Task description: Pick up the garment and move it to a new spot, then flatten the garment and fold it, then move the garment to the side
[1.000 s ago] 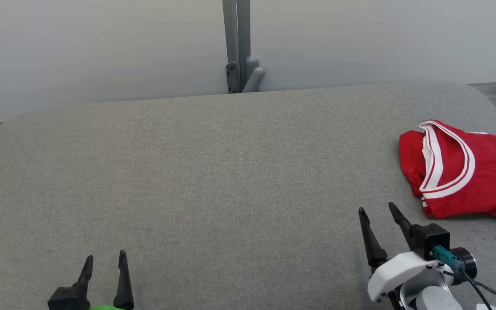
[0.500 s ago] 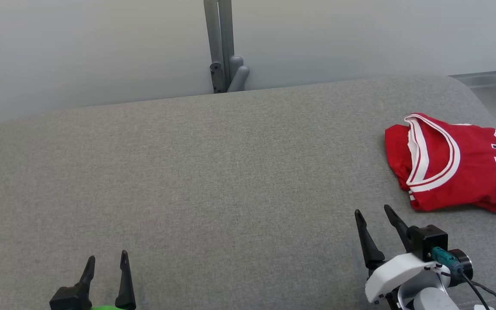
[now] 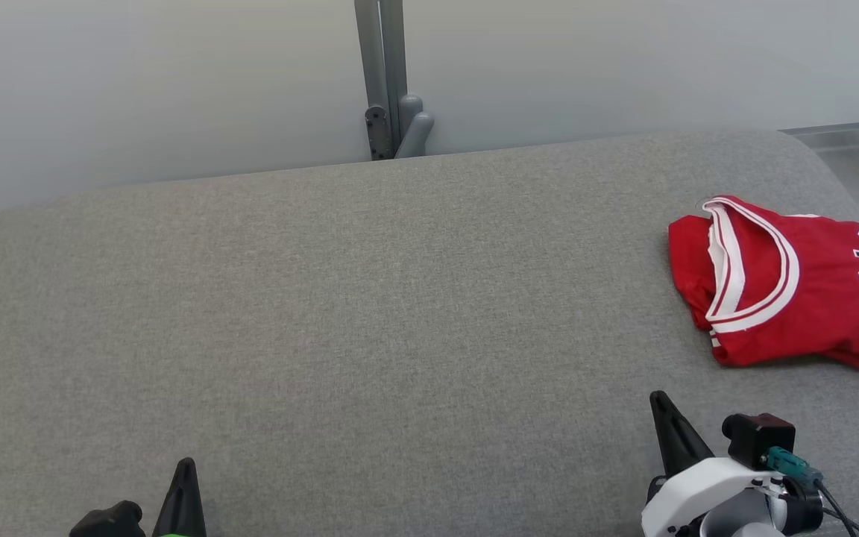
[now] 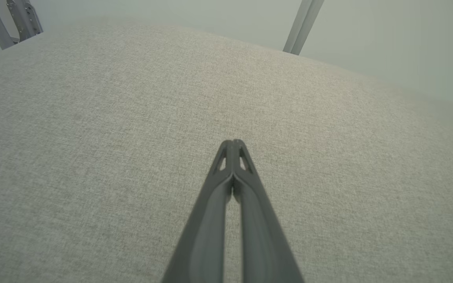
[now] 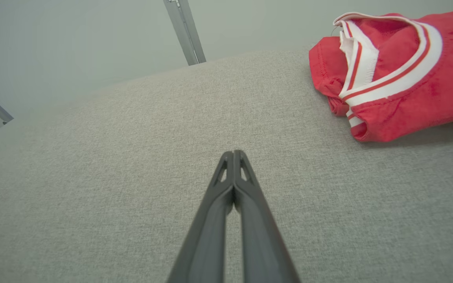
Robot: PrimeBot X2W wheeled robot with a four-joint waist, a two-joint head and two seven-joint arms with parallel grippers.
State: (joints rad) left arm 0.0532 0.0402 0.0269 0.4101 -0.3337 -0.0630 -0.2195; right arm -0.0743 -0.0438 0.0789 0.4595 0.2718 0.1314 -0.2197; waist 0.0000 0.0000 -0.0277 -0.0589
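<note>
Red jersey (image 3: 787, 313) lying R side grey table (image 3: 362, 298); L fingers (image 3: 183, 492), R fingers (image 3: 672, 436) pressed together.

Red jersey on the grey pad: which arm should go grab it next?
The right arm, probably. The red jersey lies at the right end of the grey pad, just beyond the right tool, which is shut and empty. The left tool, also shut, sits far across it.

Before me spreads a wide surface covered in grey woven fabric (image 3: 370, 298), its far corners rounded. Behind it stands a plain pale wall (image 3: 161, 82) in soft, even light. A grey metal post (image 3: 379, 67) rises against that wall just past the far edge, with a small bracket (image 3: 377, 134) and a rounded tube (image 3: 416, 128) at its foot.
</note>
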